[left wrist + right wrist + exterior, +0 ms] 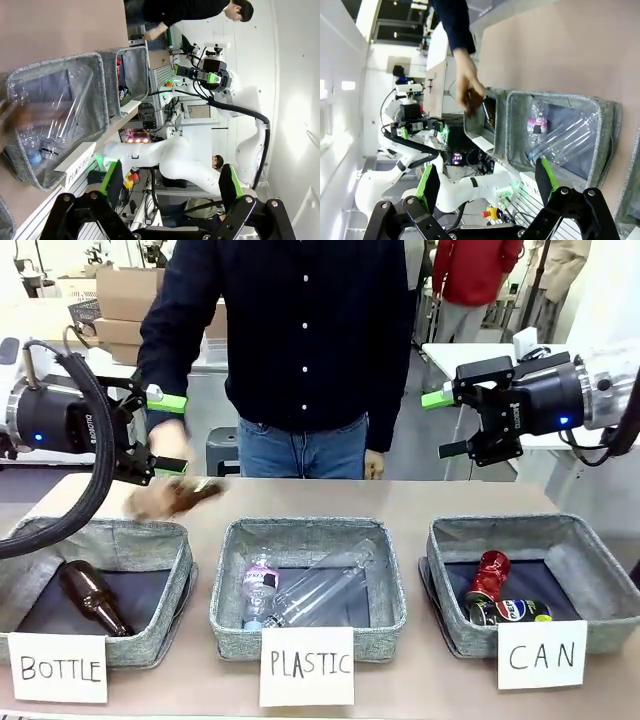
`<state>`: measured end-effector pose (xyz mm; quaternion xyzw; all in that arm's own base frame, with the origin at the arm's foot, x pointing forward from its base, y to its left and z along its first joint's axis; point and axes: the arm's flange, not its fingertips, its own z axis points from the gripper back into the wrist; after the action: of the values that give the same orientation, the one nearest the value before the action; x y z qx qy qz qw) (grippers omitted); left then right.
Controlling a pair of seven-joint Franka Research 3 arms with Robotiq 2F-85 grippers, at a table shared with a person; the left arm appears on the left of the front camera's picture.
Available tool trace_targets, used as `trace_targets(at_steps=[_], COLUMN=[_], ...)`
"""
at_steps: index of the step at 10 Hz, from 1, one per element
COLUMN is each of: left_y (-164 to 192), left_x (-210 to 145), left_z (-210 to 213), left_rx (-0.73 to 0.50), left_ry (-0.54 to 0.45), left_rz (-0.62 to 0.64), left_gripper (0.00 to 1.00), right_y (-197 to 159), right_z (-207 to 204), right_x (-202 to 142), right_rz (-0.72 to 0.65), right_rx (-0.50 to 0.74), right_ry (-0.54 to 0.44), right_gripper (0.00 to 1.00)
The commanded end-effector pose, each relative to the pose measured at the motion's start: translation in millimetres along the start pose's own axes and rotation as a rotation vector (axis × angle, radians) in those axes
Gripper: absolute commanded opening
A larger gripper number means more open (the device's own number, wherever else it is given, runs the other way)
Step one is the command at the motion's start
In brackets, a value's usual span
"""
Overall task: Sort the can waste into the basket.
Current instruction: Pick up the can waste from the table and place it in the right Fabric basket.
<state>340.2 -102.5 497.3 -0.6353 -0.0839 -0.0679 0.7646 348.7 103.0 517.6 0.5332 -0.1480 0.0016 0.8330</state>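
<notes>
Both cans already lie in the basket (590, 550) with the "CAN" card (541, 654) on its front, at your right end of the worktop (400, 502). The red can (487, 575) lies tipped on its side, and the dark Pepsi can (510, 612) lies flat just in front of it, touching it or very nearly. I think these cans are light and likely empty. Their thin metal walls are smooth, so they may slip, and they will dent if you squeeze hard. If you ever need to move one, take it across the round middle of its body, not at the ends, and press softly. Your right pincer (437, 424) hangs high above the worktop, spread wide, with nothing in it. Your left pincer (168, 435) is spread wide too, and empty. Right by it the person's hand (152, 498) holds a brown bottle (190, 494) over the "BOTTLE" bin (170, 585), so keep that pincer out of the way.
</notes>
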Motion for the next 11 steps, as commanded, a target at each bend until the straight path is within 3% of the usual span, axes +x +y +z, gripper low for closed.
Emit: trace_targets(at_steps=[1,11], left_y=[-2.6,-2.6], left_x=[-1.0,-1.0], left_z=[-0.2,-0.2], left_rx=[-0.020,-0.020], left_ry=[-0.015,-0.015], left_rz=[-0.002,-0.002], left_gripper=[1.00,1.00], right_y=[-1.8,-1.8], right_z=[0.4,0.4], right_x=[2.3,2.3], right_rz=[0.022,0.022], right_rx=[0.017,0.017], right_ry=[-0.001,-0.001], right_gripper=[1.00,1.00])
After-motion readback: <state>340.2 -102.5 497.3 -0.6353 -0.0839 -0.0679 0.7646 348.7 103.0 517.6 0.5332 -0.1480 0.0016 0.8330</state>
